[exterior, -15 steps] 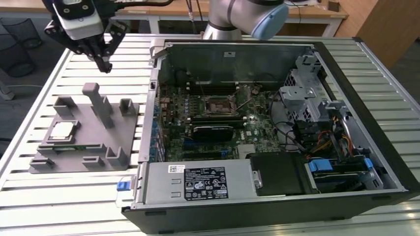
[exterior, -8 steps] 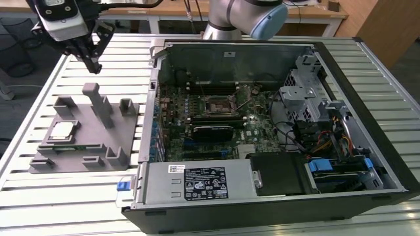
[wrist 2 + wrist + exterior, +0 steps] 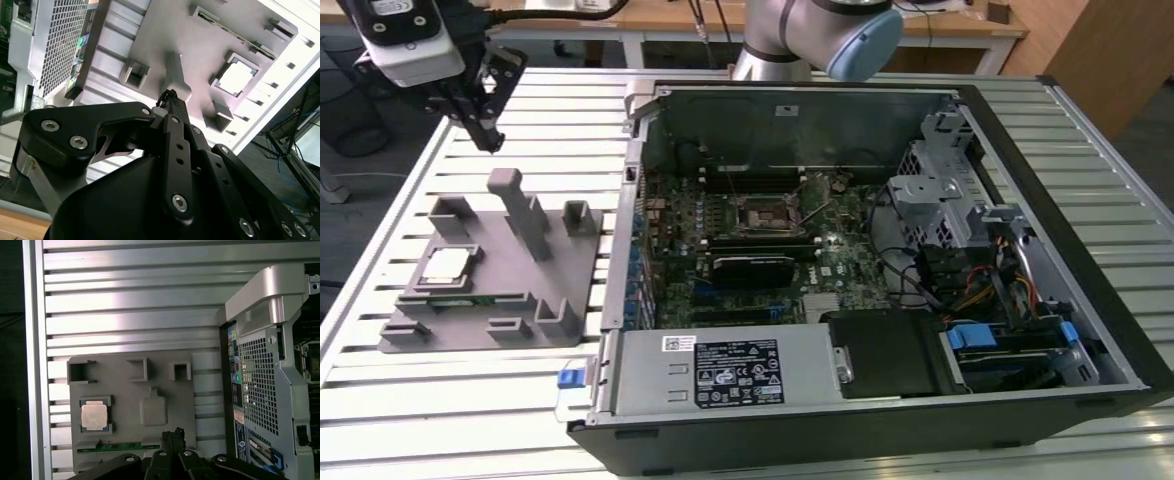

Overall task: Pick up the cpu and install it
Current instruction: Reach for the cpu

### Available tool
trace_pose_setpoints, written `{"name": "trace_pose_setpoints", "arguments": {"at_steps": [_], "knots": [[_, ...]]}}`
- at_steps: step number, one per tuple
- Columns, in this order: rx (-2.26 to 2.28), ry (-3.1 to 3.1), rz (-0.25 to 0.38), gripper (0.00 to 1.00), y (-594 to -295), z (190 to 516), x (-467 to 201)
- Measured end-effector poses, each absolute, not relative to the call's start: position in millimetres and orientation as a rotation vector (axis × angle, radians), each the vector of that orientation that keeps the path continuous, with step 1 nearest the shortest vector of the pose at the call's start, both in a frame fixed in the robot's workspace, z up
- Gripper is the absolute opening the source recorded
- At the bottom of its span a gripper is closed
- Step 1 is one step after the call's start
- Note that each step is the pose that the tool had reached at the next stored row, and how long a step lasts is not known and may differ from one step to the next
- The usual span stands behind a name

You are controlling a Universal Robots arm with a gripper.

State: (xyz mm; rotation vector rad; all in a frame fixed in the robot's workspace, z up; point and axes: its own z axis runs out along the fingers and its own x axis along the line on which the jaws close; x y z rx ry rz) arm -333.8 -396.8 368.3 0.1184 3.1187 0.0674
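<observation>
Silver cpu (image 3: 444, 265) is sitting in a grey holder (image 3: 460, 330) at the exterior view's left, with the gripper (image 3: 488, 135) hovering well apart from it. In the second wrist view the fingertips (image 3: 169, 100) are pressing together, gripping nothing. In the first wrist view the cpu is lying in its recess, beside the closed tips.

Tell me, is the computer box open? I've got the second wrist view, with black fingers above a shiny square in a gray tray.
Observer: Yes. In the exterior view the case lies open on its side, and the board inside is in plain sight.
Operator: Is there a spot for the cpu?
Observer: A black square socket sits near the board's middle.
Operator: Are the fingers touching the cpu?
Observer: No. The fingers hang in the air over the tray, apart from the cpu.
</observation>
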Motion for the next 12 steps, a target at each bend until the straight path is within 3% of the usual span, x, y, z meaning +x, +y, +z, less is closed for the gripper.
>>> {"name": "trace_pose_setpoints", "arguments": {"at_steps": [12], "knots": [[0.118,3.119,0.067,0.11,-396.8,365.4,-358.5]]}}
